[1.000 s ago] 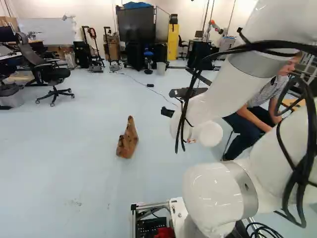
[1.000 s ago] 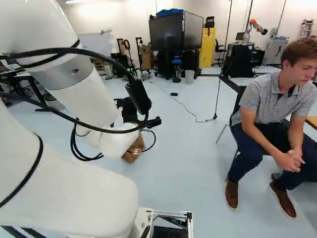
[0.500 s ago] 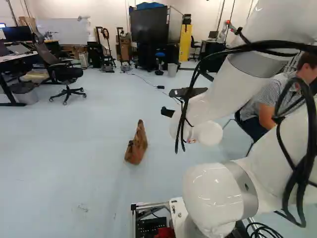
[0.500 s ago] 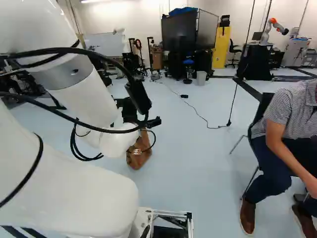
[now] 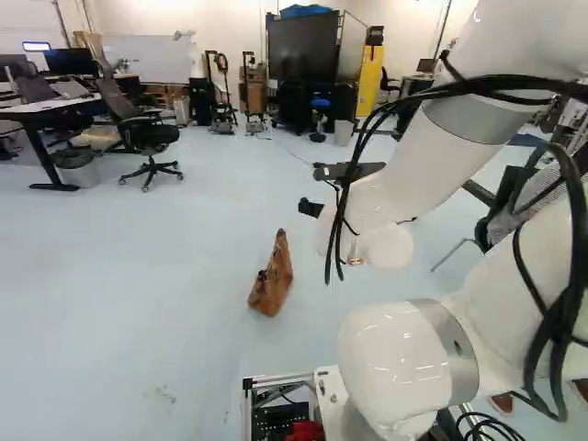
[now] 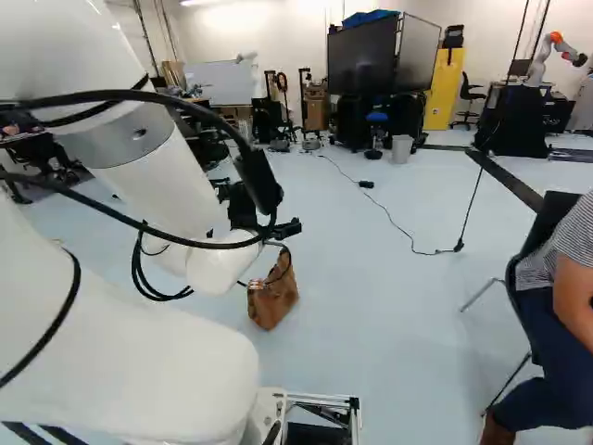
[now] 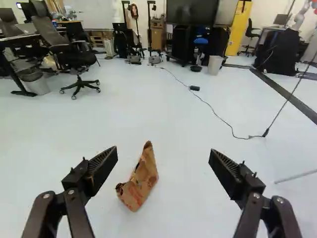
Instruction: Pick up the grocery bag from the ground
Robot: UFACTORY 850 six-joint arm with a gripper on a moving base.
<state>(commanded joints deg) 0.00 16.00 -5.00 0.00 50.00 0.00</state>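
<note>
Part of my black gripper [image 5: 310, 209] juts past the white wrist in the left base view; the arm hides the rest. In the wrist view the gripper [image 7: 163, 154] is open, its two fingers wide apart with nothing gripped. A brown paper grocery bag [image 7: 141, 183] stands on the floor ahead, appearing between the fingers but nearer the one on the office chair's side. The left base view shows the whole bag [image 5: 273, 280], narrow and leaning, left of the wrist. In the right base view the wrist and a cable partly cover the bag [image 6: 273, 301].
An occupied chair [image 6: 547, 222] is close on the right. A thin cable [image 6: 398, 225] runs over the floor to a stand's foot. Farther off are an office chair [image 5: 147, 133], a desk [image 5: 55, 110], a large screen [image 6: 371, 56] and another robot [image 6: 547, 56].
The base has turned left and moved somewhat forward: the scene shifts right in both base views, and the bag appears lower and nearer. The arm keeps its pose against its lowest joint.
</note>
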